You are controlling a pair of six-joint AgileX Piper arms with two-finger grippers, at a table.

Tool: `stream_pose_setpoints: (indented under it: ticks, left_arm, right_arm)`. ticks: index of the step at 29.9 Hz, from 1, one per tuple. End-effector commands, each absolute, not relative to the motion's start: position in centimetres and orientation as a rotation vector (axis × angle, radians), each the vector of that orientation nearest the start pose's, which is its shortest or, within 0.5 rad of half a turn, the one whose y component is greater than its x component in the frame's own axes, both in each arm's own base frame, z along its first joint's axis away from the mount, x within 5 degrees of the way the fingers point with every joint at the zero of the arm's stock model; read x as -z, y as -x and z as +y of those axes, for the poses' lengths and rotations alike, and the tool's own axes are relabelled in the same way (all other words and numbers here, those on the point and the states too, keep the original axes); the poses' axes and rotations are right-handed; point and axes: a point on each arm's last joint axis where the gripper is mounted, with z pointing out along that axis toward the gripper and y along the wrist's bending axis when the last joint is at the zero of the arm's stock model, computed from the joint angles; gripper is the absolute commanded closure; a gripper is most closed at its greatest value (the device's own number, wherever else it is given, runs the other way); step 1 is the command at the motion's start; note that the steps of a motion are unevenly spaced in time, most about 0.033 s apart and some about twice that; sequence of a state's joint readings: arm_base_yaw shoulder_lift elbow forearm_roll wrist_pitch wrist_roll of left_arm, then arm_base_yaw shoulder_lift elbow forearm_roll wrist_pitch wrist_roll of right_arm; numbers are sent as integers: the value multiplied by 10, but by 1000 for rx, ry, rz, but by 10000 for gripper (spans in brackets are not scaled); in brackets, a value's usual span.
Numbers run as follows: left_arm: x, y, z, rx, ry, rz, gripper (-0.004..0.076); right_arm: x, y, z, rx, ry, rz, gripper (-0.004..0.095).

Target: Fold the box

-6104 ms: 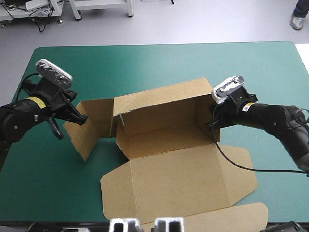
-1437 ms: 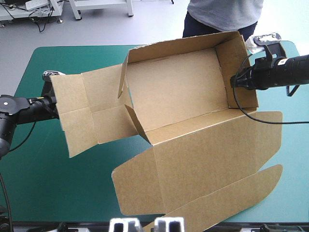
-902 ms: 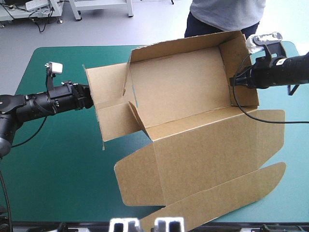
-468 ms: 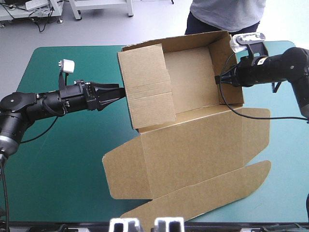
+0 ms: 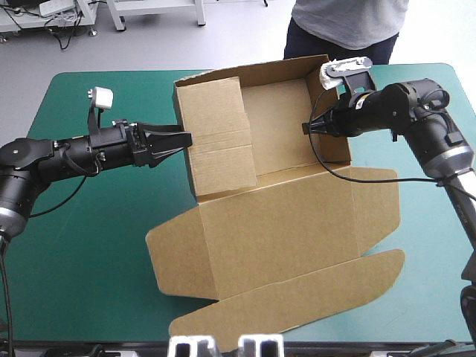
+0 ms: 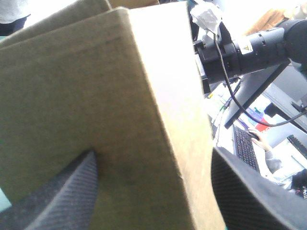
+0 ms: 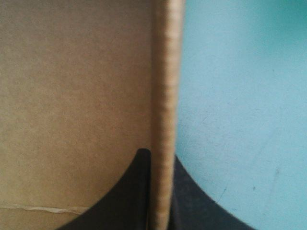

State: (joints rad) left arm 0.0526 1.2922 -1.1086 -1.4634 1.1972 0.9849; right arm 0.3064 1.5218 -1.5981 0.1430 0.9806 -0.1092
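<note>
Partly raised brown box (image 5: pixel 282 216), right hand (image 5: pixel 307 128) clamped on it, left hand (image 5: pixel 186 138) apart

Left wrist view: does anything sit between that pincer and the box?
Nothing visible does. The left pincer is open, and the box itself fills the gap between its fingers, with no other object there.

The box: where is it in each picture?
High view: the box fills the table's middle, tray part at the far side, lid spread toward the near edge.
Left wrist view: it fills most of the picture, one corner between the left gripper's open fingers.
Right wrist view: one wall stands edge-on between the right gripper's shut fingers.
Shared landmark: the right gripper pinching the end wall; the left wrist view shows its arm beyond the box.
</note>
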Motion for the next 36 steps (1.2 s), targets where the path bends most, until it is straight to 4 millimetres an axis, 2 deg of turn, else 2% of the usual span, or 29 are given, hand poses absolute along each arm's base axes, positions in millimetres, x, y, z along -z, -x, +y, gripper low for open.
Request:
stream_pose_setpoints:
  ticks: [1, 5, 8, 15, 19, 24, 30, 33, 36]
  left_arm:
    - [-419, -231, -77, 1397, -571, 1729, 233]
    - [-412, -234, -74, 1263, -575, 1871, 220]
    - [-404, -242, -68, 1131, -494, 1975, 219]
    - [-398, -255, -58, 978, -298, 2048, 220]
    - [-395, -257, -57, 933, -259, 2075, 220]
    - [-391, -258, -68, 900, -246, 2121, 220]
    - [-378, -262, -77, 806, -197, 2229, 220]
    - [-373, -264, -73, 748, -100, 2289, 271]
    - [-374, -266, -72, 739, -76, 2274, 409]
  right_arm:
    - [-424, -307, 119, -346, 415, 2234, 926]
    - [-425, -308, 121, -369, 405, 2219, 926]
    - [-426, -308, 122, -381, 393, 2210, 926]
    - [-426, -309, 122, -396, 371, 2208, 926]
    - [-427, -308, 126, -437, 367, 2202, 926]
    - [-426, -305, 145, -429, 381, 2180, 926]
    - [-412, -307, 168, -425, 408, 2221, 926]
    - [-406, -309, 171, -443, 400, 2249, 927]
    - [-398, -311, 173, -439, 407, 2294, 927]
